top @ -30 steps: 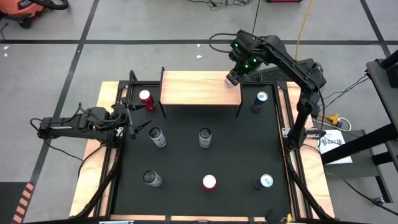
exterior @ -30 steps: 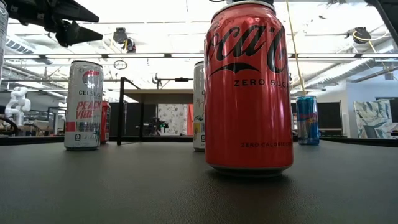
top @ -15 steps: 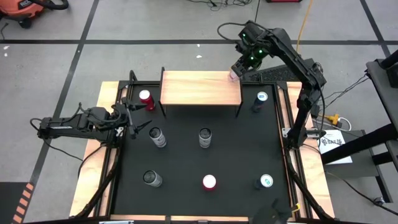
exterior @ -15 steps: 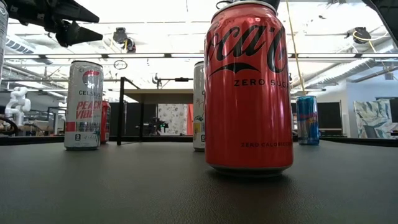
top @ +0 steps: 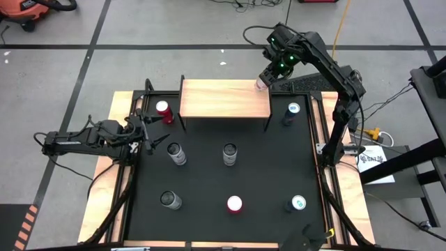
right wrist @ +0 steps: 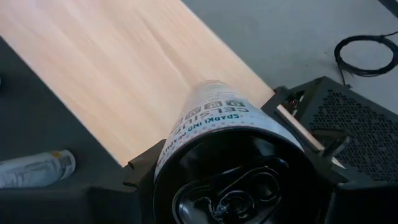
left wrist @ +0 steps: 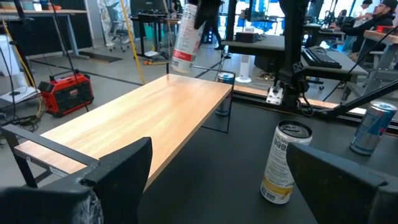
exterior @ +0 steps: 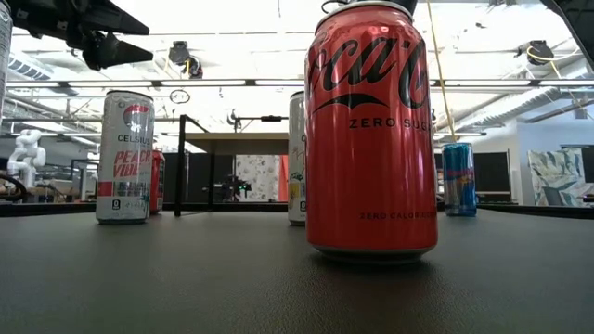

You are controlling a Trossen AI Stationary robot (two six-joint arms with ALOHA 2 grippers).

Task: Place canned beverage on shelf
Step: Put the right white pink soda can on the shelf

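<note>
Shifted slightly back since a moment ago, right fingers [top: 262,82] clenched round a white can [left wrist: 186,37] above the shelf's [top: 224,99] upper-right corner, not yet set down; left fingers [top: 152,135] spread wide at mid-left.

In the low view the red can [exterior: 371,130] hides most of the shelf [exterior: 237,144] and a pale can [exterior: 297,158] behind it. The right wrist view's edge cuts off the held white can [right wrist: 217,155].
</note>
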